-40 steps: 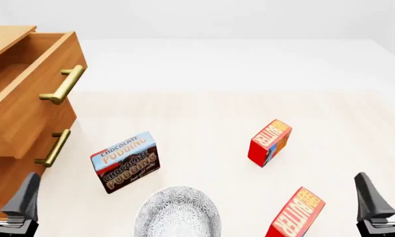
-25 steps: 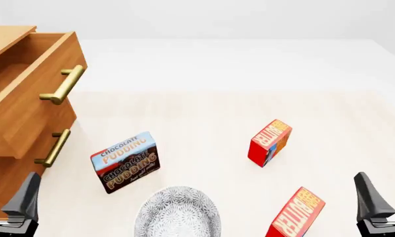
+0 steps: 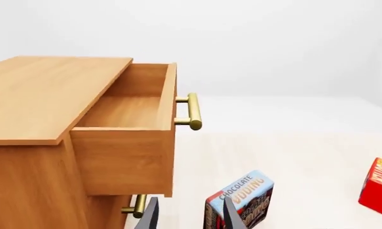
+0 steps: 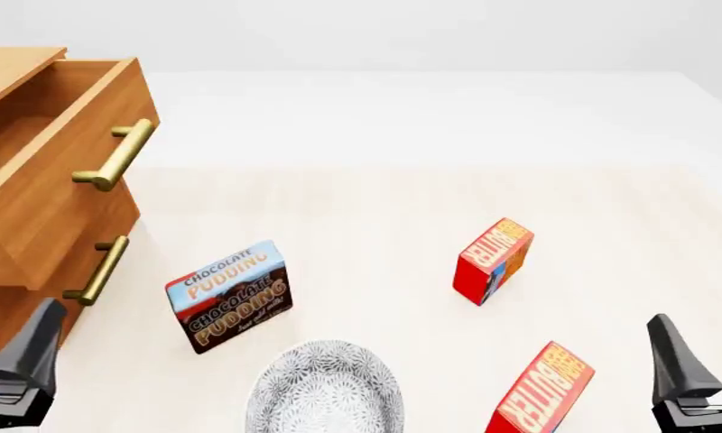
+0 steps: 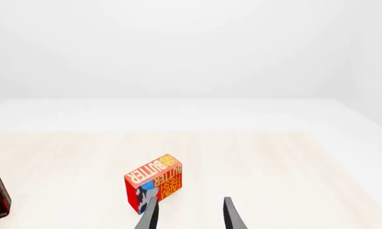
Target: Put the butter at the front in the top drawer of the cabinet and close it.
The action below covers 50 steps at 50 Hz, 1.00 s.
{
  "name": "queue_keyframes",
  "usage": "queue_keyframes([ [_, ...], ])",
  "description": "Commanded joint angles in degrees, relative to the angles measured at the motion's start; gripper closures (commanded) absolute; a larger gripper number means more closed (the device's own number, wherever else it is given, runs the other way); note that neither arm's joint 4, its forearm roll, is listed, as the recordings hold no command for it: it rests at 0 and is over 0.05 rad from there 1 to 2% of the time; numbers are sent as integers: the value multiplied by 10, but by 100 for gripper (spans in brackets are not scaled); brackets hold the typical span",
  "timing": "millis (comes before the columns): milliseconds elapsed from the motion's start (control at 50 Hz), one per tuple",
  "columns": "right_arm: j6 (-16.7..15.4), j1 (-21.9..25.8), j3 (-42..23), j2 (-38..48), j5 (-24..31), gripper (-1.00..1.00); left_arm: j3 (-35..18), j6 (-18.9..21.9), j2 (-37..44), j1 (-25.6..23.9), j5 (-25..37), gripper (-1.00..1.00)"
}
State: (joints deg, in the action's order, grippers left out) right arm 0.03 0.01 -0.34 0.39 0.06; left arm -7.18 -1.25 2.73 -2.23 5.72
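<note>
Pale tabletop lies under my empty, parted right gripper (image 4: 698, 365), the reach barely begun: the butter (image 4: 540, 394) stands just inward of my jaws, the top drawer (image 4: 50, 162) already open.

Two butter cartons (image 4: 495, 259) (image 4: 541, 389), one chocolate pudding box (image 4: 230, 294), one white bowl (image 4: 325, 389), one cabinet (image 4: 24, 298) with two drawers, and two grippers (image 4: 0, 379) (image 4: 704, 370) are counted.

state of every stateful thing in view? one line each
top drawer: pulled open, nothing visible inside
lower drawer: shut
near butter: on table, ungripped
far butter: on table, ungripped
pudding box: standing on table
left gripper: open, holding nothing
right gripper: open, holding nothing
</note>
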Motion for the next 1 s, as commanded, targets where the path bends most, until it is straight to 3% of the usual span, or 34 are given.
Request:
queue_keyframes([
  [20,0,0,1,0,0,-100,-94,2,31,-12,86,-100],
  [220,0,0,1,-1,0,-100,-186,6,42,-6,181,-100],
  [580,0,0,1,-1,0,-100,-374,19,149,-7,331,-100],
  [1000,0,1,1,-1,-1,-100,-511,22,234,4,448,-100],
])
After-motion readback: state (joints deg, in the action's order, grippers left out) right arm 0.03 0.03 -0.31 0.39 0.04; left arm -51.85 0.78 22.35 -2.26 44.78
